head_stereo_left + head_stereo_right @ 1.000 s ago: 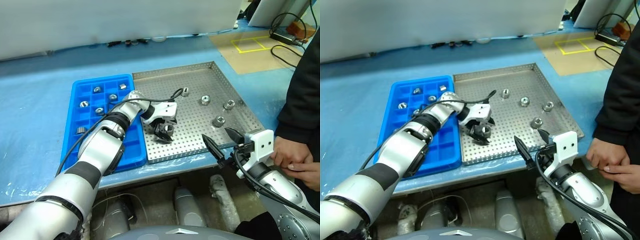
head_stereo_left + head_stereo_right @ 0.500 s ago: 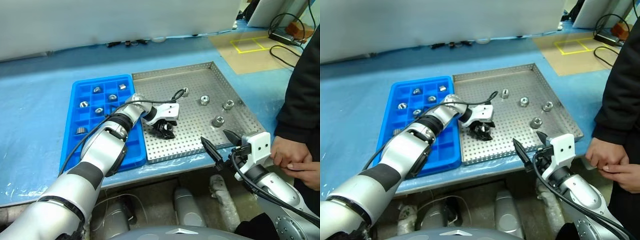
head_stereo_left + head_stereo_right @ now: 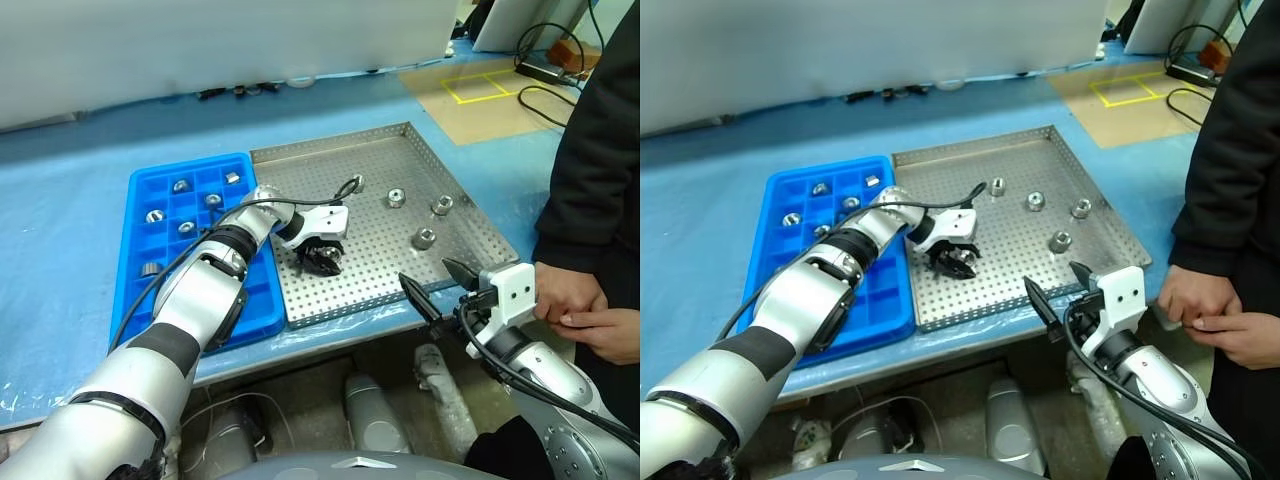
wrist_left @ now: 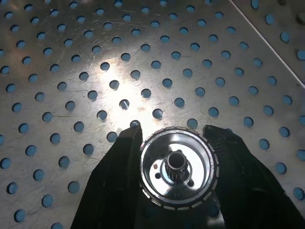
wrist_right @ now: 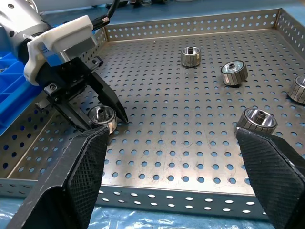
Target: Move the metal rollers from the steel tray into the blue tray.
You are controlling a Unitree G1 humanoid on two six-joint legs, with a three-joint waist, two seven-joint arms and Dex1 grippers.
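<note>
Left claw, wide apart a second ago, now snug around a roller on the steel tray.

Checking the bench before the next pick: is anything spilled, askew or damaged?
Nothing stands out. The loose metal rollers sit upright on the steel tray, the sorted ones lie in their own compartments of the blue tray, and both trays lie flat. The left tool brackets one roller on the tray floor.

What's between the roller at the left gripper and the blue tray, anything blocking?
Nothing visible. The roller sits between the left gripper's fingers on the steel tray. Toward the blue tray there is just perforated floor and the two trays' low rims to lift over.
</note>
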